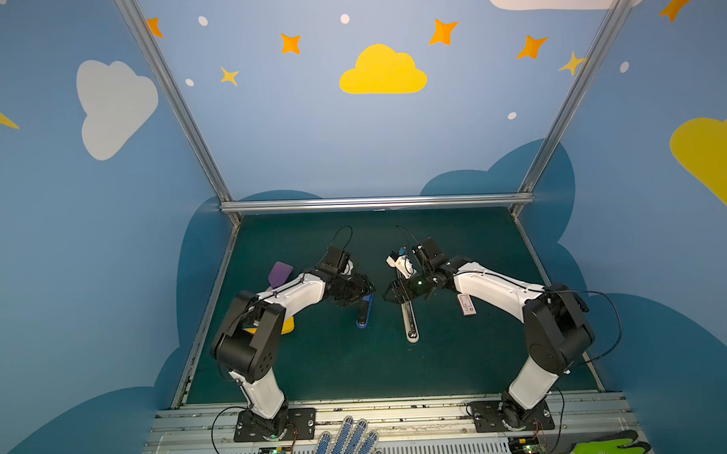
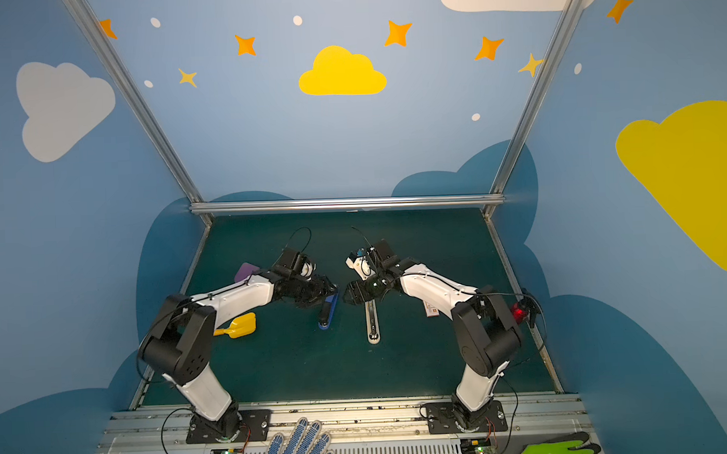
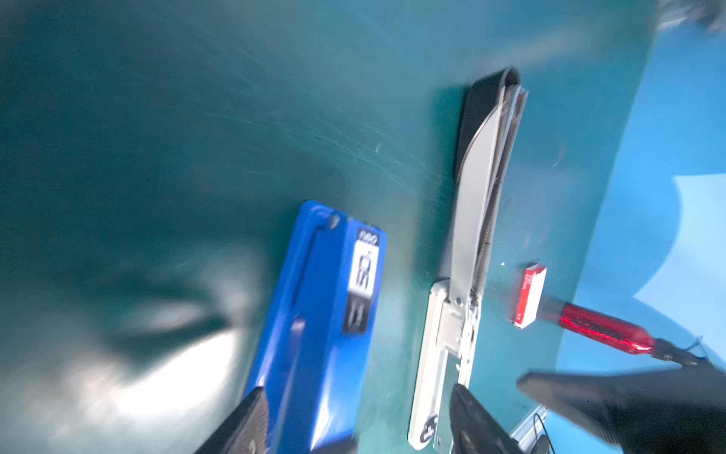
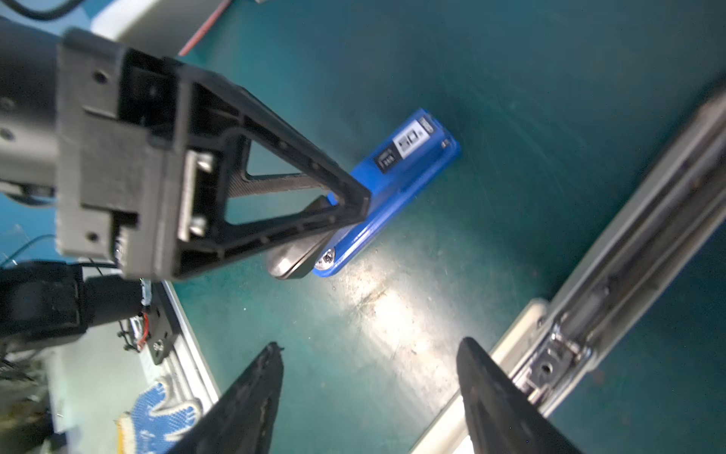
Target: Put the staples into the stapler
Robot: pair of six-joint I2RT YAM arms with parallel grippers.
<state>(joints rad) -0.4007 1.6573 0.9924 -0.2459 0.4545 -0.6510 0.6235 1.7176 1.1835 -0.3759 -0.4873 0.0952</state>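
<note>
- Left gripper (image 3: 355,389) is hovering over blue stapler (image 3: 322,314), centre of both top views, jaws apart, empty.
- Right gripper (image 4: 369,344) is hovering over white stapler (image 4: 628,236), jaws apart, empty.

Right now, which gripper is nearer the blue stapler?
Left. The left gripper is right above the far end of the blue stapler; the right gripper is off to its side, above the opened silver stapler.

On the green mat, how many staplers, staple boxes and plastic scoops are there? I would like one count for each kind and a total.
Staplers: 2, blue stapler, white stapler
Staple box: 1
Plastic scoops: 2, yellow scoop, purple scoop
Total: 5
</note>
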